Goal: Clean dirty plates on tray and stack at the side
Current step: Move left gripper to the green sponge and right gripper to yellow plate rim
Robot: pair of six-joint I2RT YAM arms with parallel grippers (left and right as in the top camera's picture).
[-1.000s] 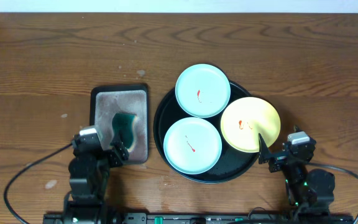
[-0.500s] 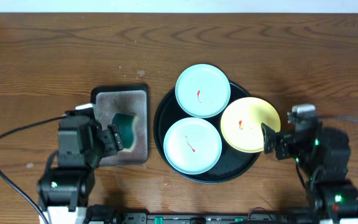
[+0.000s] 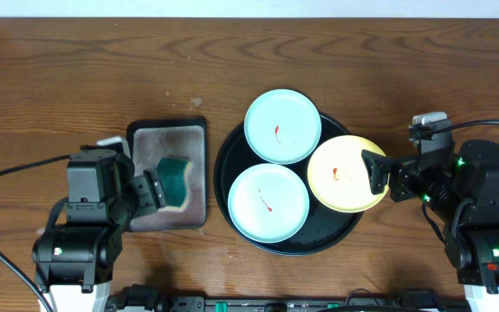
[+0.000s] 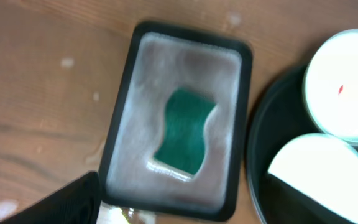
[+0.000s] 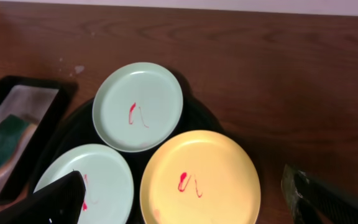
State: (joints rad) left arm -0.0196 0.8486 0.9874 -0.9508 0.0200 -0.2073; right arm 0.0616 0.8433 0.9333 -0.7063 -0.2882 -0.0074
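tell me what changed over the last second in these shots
Both arms rose higher above the table. The right gripper slid forward along the right edge of the yellow plate. The left gripper shifted slightly forward and left, beside the sponge. Both are open and hold nothing. The sponge, the grey tray, the far mint plate, the near mint plate and the black tray stayed put.

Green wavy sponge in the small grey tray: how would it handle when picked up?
The green wavy-edged sponge probably squashes and feels light. It lies in the foamy-looking small grey rectangular tray, so it is likely wet, slippery and drippy.
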